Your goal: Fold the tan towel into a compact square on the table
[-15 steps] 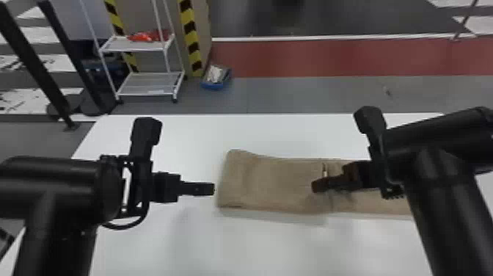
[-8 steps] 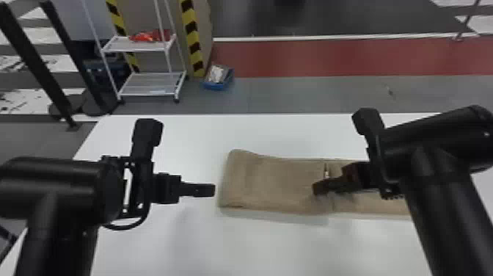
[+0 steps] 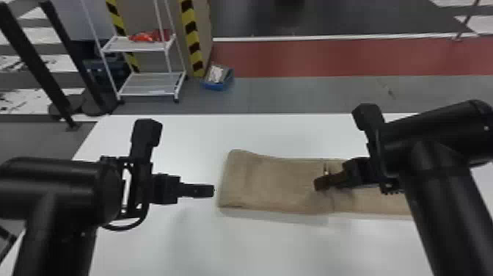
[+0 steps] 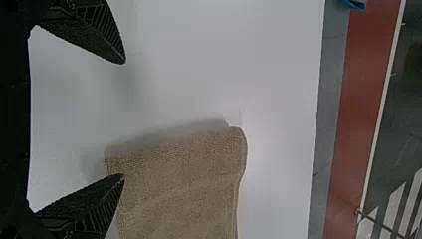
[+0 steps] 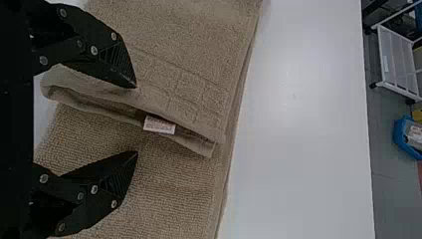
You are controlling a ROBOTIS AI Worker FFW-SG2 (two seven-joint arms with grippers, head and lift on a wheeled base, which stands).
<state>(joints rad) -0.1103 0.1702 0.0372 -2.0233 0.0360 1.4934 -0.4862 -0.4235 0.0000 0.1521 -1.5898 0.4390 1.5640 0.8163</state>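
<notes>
The towel (image 3: 275, 183) lies on the table (image 3: 256, 246), with the left gripper (image 3: 213, 191) just beside its left end and the right gripper (image 3: 318, 183) at a place right of that end. On the floor behind the towel, past the table, are a bin (image 3: 217, 87) to its left and a shelf rack (image 3: 146, 94) farther left.

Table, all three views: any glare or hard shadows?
Head view: soft shadow on the table along the near edge of the towel; left wrist view: soft grey shadow beside the towel's end; right wrist view: mild bright patch on the bare table, no harsh glare.
</notes>
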